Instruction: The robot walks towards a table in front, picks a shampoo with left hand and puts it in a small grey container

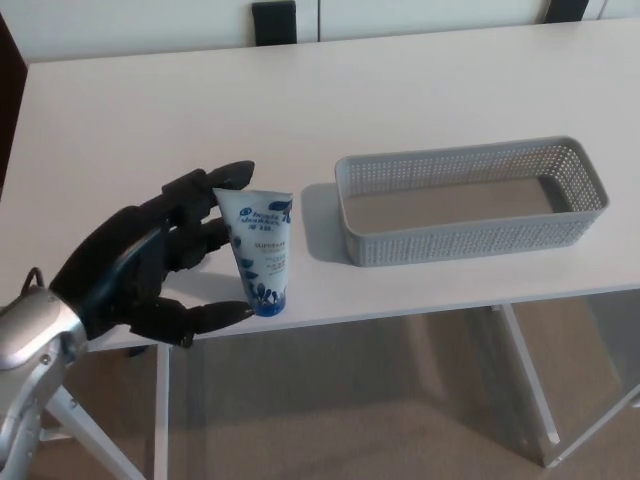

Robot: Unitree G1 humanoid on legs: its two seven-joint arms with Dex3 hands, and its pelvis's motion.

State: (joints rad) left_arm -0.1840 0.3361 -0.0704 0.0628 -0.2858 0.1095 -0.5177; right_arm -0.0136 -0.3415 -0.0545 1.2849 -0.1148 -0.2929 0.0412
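You are looking down on a wide white table [300,100], with beige floor [400,400] below its near edge and white cabinet fronts beyond its far edge. A long grey perforated plastic container [450,240] lies across the table. Left of the container, near the front edge, your black left hand [160,260] is partly closed on the white, blue-printed shampoo tube [262,250]. The fingers touch its top and left side and the thumb its lower end. The tube's long axis is nearly upright, wide crimped end up, narrow end down. You cannot tell whether it is lifted.
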